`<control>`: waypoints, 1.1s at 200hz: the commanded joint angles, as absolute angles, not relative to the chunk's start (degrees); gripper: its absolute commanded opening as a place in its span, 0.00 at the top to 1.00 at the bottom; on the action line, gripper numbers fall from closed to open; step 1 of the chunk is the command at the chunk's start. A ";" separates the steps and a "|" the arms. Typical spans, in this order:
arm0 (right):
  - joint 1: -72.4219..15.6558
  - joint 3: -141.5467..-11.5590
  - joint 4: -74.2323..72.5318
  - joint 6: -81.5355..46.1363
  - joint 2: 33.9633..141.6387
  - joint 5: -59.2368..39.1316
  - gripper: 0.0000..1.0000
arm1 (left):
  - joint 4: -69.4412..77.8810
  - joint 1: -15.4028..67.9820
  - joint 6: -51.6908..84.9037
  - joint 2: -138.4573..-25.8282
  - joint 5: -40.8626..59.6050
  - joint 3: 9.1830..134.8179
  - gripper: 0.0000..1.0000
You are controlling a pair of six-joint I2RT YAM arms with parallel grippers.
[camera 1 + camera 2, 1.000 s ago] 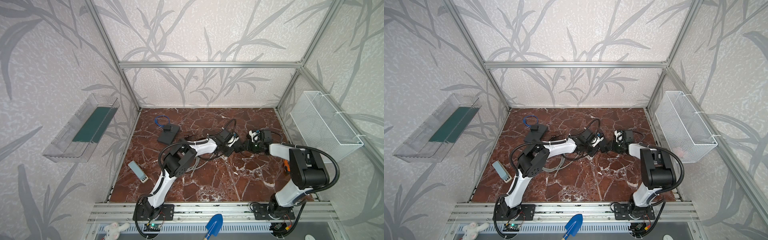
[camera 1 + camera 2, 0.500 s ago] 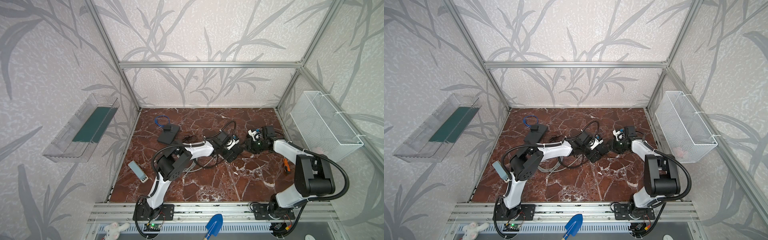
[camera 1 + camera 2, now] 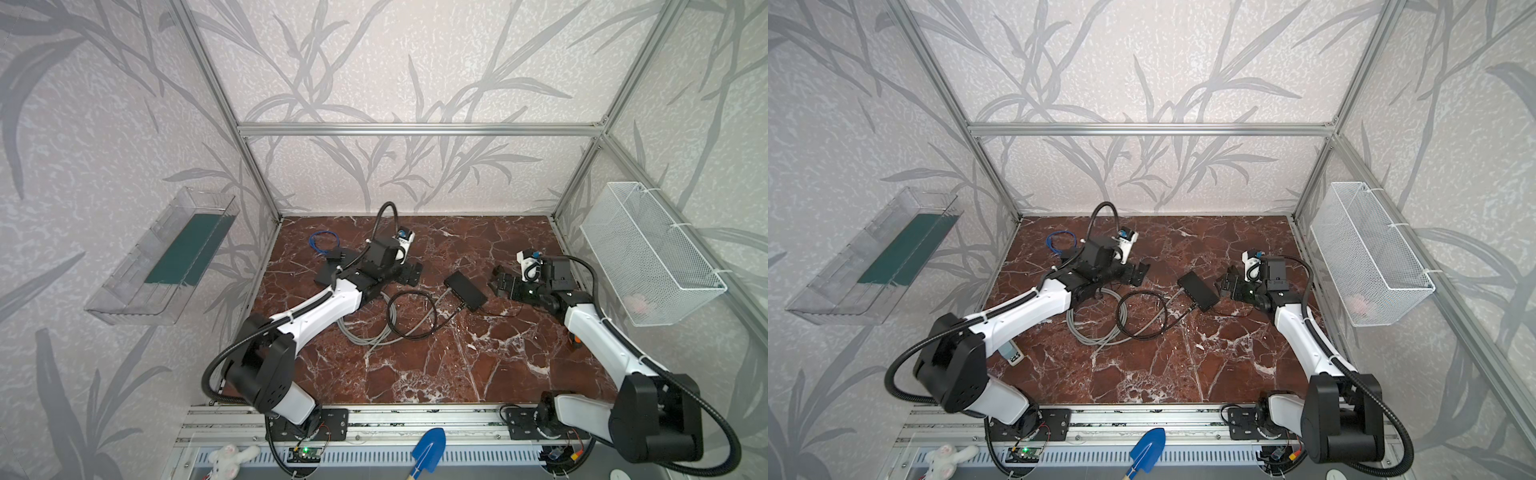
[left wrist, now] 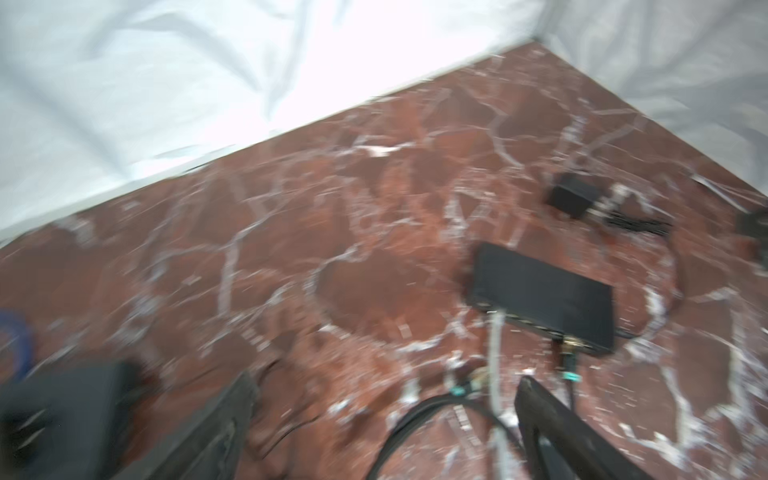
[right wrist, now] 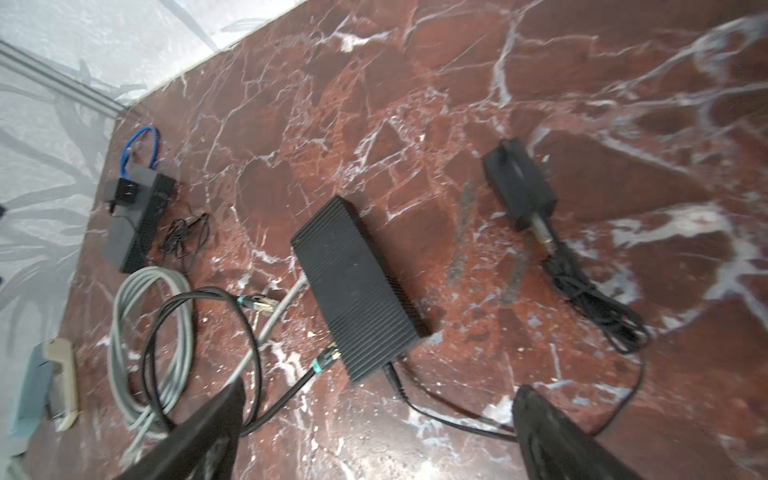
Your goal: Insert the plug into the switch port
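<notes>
Since both tools hang with jaws spread wide and nothing in them, the left tool left of the table's middle and the right tool just beside the switch, nothing steadies the plug at the switch's end port, and whether its latch has caught is too small to tell; a half-seated plug seems the main risk, as the springy loop of black cable could lever it out, or a low-sweeping tool could snag that loop or the grey cable and drag the light, unfixed switch. That switch is a small black oblong with a ribbed top, lying flat and skewed right of the table's middle, its port face towards the near left corner; the grey cable enters near one end, while a second plug lies loose just beside it
</notes>
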State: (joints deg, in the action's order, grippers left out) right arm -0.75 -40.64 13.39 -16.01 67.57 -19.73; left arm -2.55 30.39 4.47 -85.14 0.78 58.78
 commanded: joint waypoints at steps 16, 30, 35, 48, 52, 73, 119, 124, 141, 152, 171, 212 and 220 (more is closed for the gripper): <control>-0.88 -30.20 2.23 -12.00 56.93 -5.30 0.01 | -1.88 21.98 8.61 -75.78 -5.70 44.45 0.01; -0.88 -25.86 -1.45 -10.21 52.79 -1.42 0.01 | -0.16 18.94 9.38 -72.68 -6.88 40.07 0.01; -0.88 -24.48 -3.13 -9.70 51.65 -0.16 0.01 | 0.33 17.97 9.54 -71.80 -6.86 38.86 0.01; -0.88 -22.16 -5.44 -7.99 49.74 1.59 0.01 | 1.75 15.66 9.26 -69.72 -6.86 36.25 0.01; -0.88 -21.57 -5.85 -7.64 49.35 1.86 0.01 | 2.31 14.85 9.10 -69.25 -6.79 35.53 0.01; -0.88 -20.45 -6.17 -4.95 49.45 3.32 0.01 | 4.70 7.76 10.94 -67.95 -3.19 33.57 0.01; -1.05 -20.05 -8.26 -4.23 52.13 4.15 0.01 | 12.19 3.30 5.20 -70.83 -5.24 31.47 0.01; -1.20 -19.96 -8.91 -3.77 52.44 4.41 0.01 | 14.29 2.49 5.19 -71.63 -5.26 30.66 0.01; -1.26 -19.78 -10.82 -1.87 53.88 6.83 0.01 | 23.17 -0.57 5.82 -75.48 -4.84 27.60 0.01; -1.32 -19.57 -12.01 -1.71 54.75 8.99 0.01 | 30.07 -2.20 5.89 -78.62 -3.65 26.28 0.01; -1.32 -16.86 -20.95 -1.35 57.63 9.76 0.01 | 33.08 -3.81 4.55 -81.85 -0.88 28.12 0.01; -1.51 -15.47 -36.48 -1.88 67.03 4.77 0.01 | 37.79 -5.30 3.82 -85.18 3.58 27.15 0.01; -1.58 -15.75 -40.62 -1.01 69.72 4.83 0.01 | 42.00 -5.29 3.35 -86.01 4.73 25.67 0.01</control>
